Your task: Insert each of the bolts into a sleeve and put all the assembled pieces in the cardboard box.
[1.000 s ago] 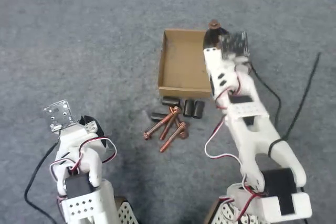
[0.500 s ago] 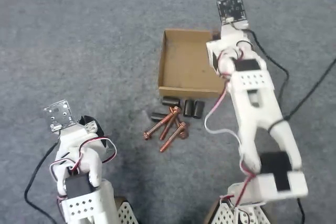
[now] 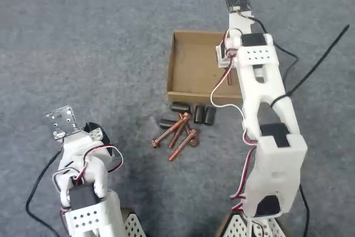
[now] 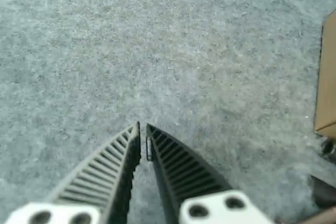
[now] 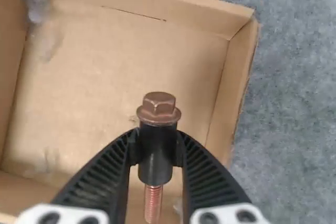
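My right gripper [image 5: 157, 136] is shut on a black sleeve [image 5: 156, 158] with a copper bolt [image 5: 158, 109] through it, head pointing away from the wrist. It hangs over the inside of the cardboard box [image 5: 79, 77], near one side wall. In the high view the right arm [image 3: 256, 76] stretches over the right side of the box [image 3: 191, 65]. Several loose copper bolts [image 3: 177, 131] and several black sleeves [image 3: 199, 114] lie on the carpet just in front of the box. My left gripper [image 4: 143, 128] is shut and holds nothing, low over bare carpet at the lower left [image 3: 95, 132].
Grey carpet [image 3: 83, 54] covers the whole table. A box wall [image 4: 328, 87] and two black sleeves [image 4: 326, 148] sit at the edge of the left wrist view. Black cables [image 3: 319, 59] trail off to the right of the right arm.
The right arm has lowered its gripper and turned its wrist down, bringing the sleeved bolt from the box's far right corner to above the box interior. The left arm has not moved.
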Controlling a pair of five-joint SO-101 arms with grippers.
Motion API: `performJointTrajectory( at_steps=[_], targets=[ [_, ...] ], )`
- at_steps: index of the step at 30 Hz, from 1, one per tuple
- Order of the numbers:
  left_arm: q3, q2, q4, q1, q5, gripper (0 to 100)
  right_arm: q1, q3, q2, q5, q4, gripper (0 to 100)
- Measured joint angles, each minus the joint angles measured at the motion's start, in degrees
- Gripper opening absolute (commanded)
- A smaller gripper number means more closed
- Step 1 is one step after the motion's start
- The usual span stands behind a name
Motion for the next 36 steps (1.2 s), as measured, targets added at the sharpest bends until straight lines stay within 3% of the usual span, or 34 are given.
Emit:
performJointTrajectory(
  at_steps=[11, 16, 29, 36],
  targets=[
    [0.0, 0.0, 0.0, 0.0, 0.0, 1, 1.85, -8.44, 9.23, 0.0, 5.98, 1.3],
    [0.0, 0.0, 0.0, 0.0, 0.0, 1, 1.85, -8.44, 9.85, 0.0, 5.98, 12.9],
    [0.0, 0.0, 0.0, 0.0, 0.0, 1, 2.37, -10.55, 8.79, -0.35, 6.51, 0.6],
    [0.0, 0.0, 0.0, 0.0, -0.26, 1, 1.32, -10.55, -0.7, -0.7, 18.11, 0.6]
  ],
)
